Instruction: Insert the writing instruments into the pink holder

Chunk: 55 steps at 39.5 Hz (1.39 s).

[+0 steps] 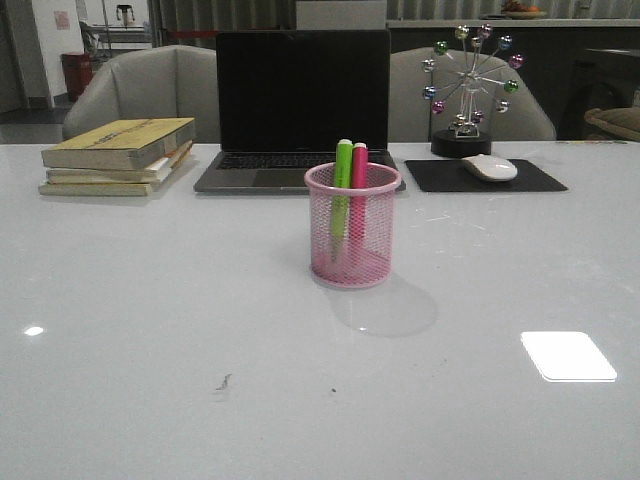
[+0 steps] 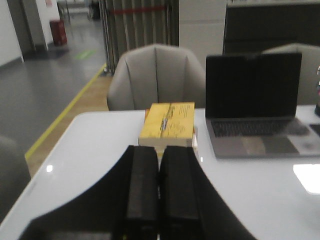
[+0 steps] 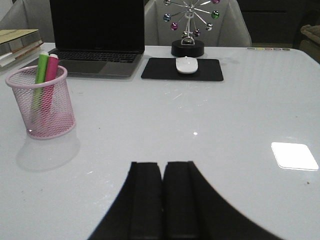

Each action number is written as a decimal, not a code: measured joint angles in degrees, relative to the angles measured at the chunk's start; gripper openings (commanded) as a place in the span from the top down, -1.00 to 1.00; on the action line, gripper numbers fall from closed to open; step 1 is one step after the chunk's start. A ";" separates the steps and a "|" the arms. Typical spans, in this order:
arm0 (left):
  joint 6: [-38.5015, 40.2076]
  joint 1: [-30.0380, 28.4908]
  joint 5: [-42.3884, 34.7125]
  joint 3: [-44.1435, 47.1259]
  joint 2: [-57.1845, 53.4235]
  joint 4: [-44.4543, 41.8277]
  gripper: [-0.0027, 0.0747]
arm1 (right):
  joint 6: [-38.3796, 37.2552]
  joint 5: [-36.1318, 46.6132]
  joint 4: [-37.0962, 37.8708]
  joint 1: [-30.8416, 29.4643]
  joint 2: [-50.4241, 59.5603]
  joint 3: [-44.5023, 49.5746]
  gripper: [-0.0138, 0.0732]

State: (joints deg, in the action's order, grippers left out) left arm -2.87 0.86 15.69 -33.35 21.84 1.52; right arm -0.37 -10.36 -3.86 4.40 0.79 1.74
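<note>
Both writing instruments, the lime green highlighter marker (image 1: 343,170) and the bright pink highlighter marker (image 1: 358,172), stand leaning inside my round pink wire-mesh holder (image 1: 352,228), mid-worktop toward the far edge, so I judge the task done; hence my left jaws (image 2: 159,187) and right jaws (image 3: 162,200) sit nearly closed, holding nothing.

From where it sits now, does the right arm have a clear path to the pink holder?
Probably yes. In the right wrist view, bare table lies between the right gripper, jaws nearly shut, and the pink holder. The two highlighters already stand inside it.
</note>
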 measured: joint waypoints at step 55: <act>0.33 0.25 -17.56 33.61 -22.20 -1.17 0.69 | 0.00 0.00 0.00 0.00 0.00 0.00 0.64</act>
State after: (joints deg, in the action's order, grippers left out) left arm -2.54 1.11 -1.87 0.26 -0.36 0.34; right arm -0.37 -10.36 -3.86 4.40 0.79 1.74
